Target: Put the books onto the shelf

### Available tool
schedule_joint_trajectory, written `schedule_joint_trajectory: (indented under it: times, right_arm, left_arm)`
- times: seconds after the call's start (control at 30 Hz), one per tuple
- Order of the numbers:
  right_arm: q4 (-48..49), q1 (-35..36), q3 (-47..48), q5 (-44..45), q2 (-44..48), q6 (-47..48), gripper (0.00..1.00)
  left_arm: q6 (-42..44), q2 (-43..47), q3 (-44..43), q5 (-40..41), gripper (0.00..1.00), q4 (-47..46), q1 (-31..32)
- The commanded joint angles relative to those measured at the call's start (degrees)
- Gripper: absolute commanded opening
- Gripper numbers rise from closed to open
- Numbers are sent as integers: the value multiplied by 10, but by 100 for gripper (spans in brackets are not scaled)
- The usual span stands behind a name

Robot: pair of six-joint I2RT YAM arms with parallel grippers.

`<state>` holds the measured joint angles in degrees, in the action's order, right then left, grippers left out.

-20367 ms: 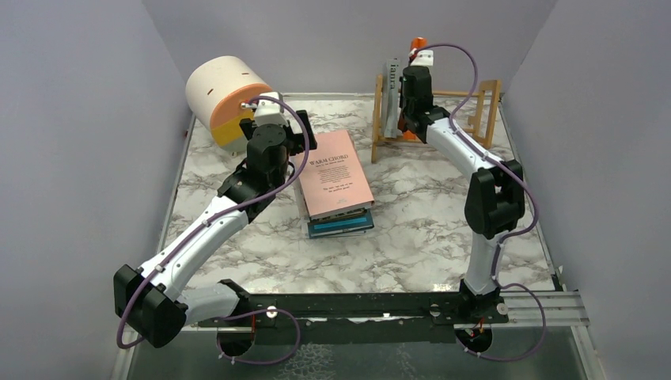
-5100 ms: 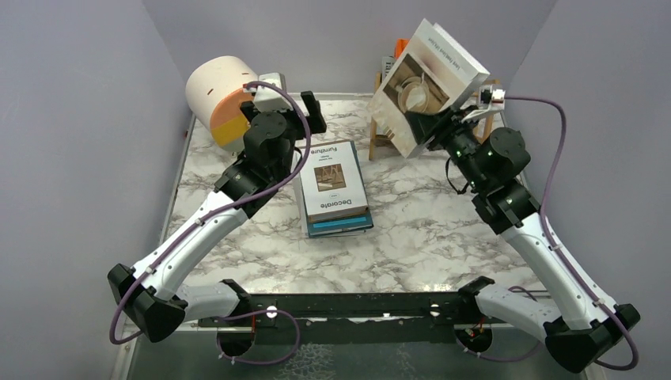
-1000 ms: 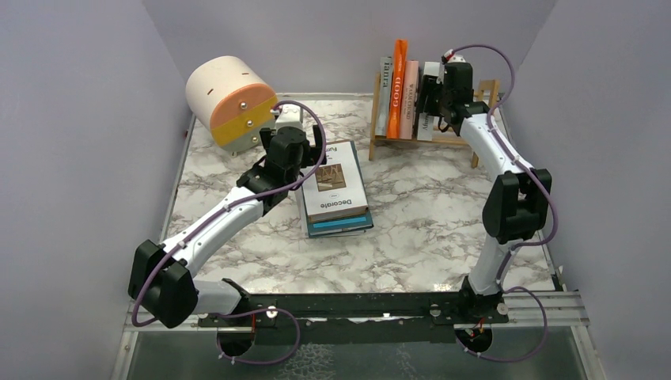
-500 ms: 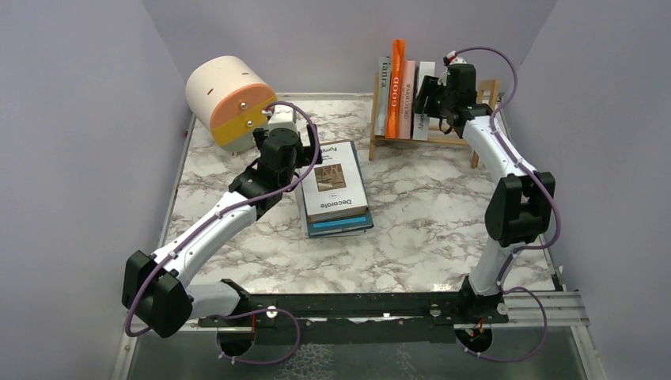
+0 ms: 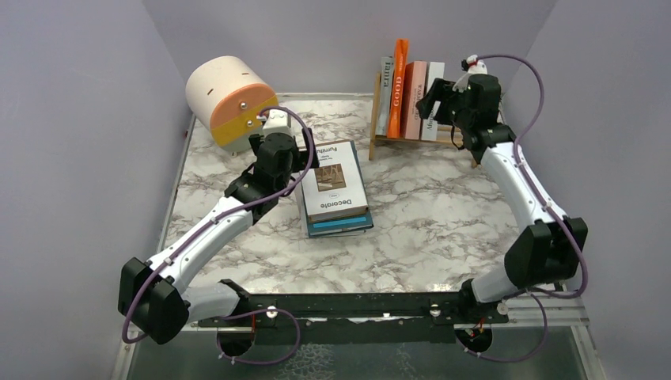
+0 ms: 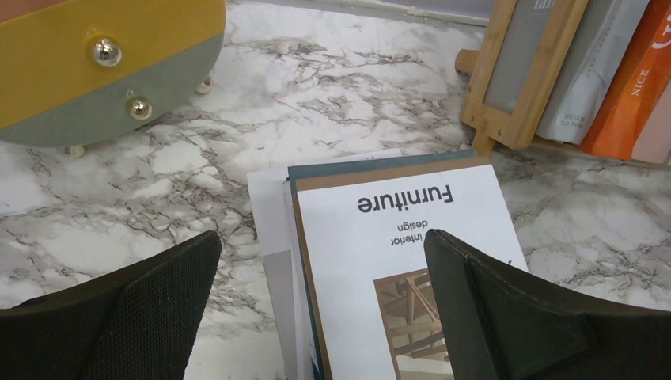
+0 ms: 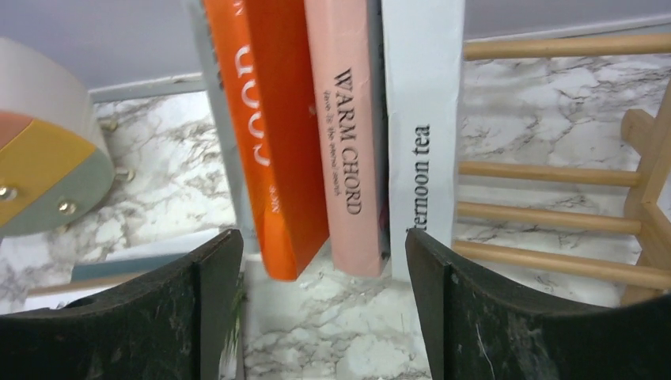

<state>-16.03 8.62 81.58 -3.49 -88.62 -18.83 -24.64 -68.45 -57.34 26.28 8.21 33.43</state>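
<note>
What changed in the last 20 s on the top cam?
The pink Warm Chord book and the white-spined book went into the light-wood dowel rack. The right gripper let go of the white one and backed off, open. The left gripper still hovers open over the table stack, now topped by the white Furniture book. Round cream-orange drum unmoved.

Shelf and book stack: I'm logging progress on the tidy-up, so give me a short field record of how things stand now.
shelf: four books upright at its left end: grey, orange, pink, white
stack: flat on the table, Furniture book on top, teal one beneath
left claw: open, over the stack's far end, holding nothing
right claw: open, facing the shelved books, holding nothing
</note>
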Motion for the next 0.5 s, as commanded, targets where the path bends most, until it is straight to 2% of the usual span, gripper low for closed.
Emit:
schedule_joint_trajectory:
  times: [0.0, 0.2, 0.33, 0.47]
  right_arm:
    - [55, 2, -80, -109, 71, -11, 76]
    - [88, 7, -181, -232, 147, -41, 76]
    - [87, 23, -228, -254, 176, -52, 76]
    - [99, 50, -274, -240, 178, -68, 76]
  left_arm:
    - [-22, 10, 18, -30, 99, 2, -3]
    - [-40, -7, 39, -61, 99, -3, -2]
    - [-49, -19, 46, -81, 99, -14, -3]
    - [-59, -36, 49, -100, 99, -27, -3]
